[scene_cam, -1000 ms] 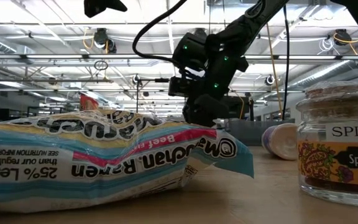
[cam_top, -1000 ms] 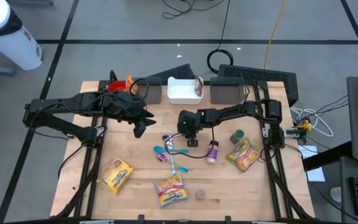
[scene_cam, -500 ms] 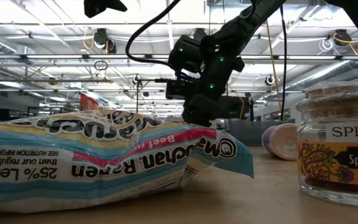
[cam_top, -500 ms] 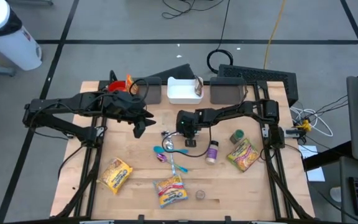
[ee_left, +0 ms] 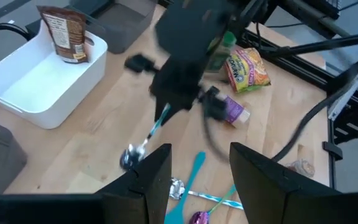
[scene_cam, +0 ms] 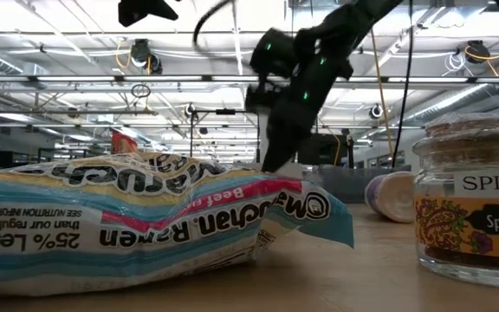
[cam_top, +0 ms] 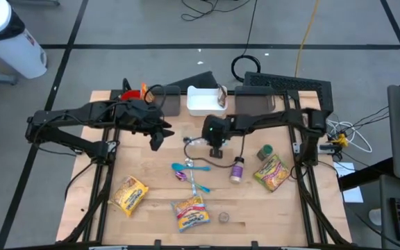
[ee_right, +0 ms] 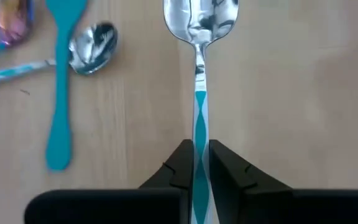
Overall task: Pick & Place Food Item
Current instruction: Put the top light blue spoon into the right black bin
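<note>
My right gripper (cam_top: 207,141) hangs over the middle of the table, shut on a metal spoon (ee_right: 199,74) with a teal-and-white handle. The left wrist view shows the same spoon (ee_left: 143,143) slanting down from it. My left gripper (cam_top: 157,141) waits open to the left of it, above the table, with nothing between its fingers (ee_left: 148,180). Food items lie around: three ramen packs (cam_top: 129,194) (cam_top: 191,212) (cam_top: 275,172), a spice jar (cam_top: 264,151) and a purple bottle (cam_top: 237,169) on its side. My right gripper pinches the spoon's handle (ee_right: 199,140) between its two fingers (ee_right: 180,167), partway along it. The fingers slant down from above and lie along the spoon. The bowl (ee_right: 201,18) sticks out beyond the fingertips, lower than the handle, and looks lifted clear of the table.
A teal spoon (cam_top: 185,166) and two more spoons (cam_top: 197,183) lie on the wood just nearer than the held one. A white bin (cam_top: 198,105) with a brown packet (cam_top: 221,97) stands at the far edge, beside a grey tray (cam_top: 254,103). A small round jar (cam_top: 223,217) sits near the front.
My right gripper has risen and gone a little toward the far edge, rolling somewhat as it went. The spoon has gone with it, off the spot beside the other spoons.
</note>
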You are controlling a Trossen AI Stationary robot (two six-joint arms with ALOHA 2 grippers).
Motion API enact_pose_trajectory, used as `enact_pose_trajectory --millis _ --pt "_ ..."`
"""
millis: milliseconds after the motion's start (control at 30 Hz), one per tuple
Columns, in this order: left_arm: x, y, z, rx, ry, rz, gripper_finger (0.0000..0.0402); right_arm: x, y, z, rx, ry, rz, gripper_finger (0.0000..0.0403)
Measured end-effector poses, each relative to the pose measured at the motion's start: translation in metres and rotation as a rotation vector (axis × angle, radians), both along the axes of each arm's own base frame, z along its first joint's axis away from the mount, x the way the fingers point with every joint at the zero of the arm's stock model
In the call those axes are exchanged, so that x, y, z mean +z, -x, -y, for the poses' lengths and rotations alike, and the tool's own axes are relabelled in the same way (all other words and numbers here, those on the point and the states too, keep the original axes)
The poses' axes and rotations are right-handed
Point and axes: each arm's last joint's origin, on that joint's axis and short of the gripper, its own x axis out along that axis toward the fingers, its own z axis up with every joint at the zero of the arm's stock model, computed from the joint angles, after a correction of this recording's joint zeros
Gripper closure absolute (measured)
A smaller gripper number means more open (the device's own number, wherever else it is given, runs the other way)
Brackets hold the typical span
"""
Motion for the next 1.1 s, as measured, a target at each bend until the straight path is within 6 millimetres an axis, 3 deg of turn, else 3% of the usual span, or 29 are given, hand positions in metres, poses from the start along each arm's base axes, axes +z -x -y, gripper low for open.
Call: enact_pose_trajectory --millis 300,500,767,1100 --pt "0.000 0.001 -0.010 0.055 0.015 0.006 0.0231 0.095 0.039 0.007 -0.196 0.090 0.249 0.0384" --pt "0.003 0.001 -0.021 0.260 0.052 0.053 0.0231 0.143 0.067 0.006 -0.372 0.129 0.438 0.0384" --pt "0.014 -0.024 -0.039 0.343 0.084 0.291 0.0231 0.160 0.073 0.001 -0.383 0.159 0.538 0.0384" --pt "-0.003 -0.063 -0.058 0.343 0.167 0.351 0.0231 0.161 0.068 -0.008 -0.347 0.165 0.563 0.0384"
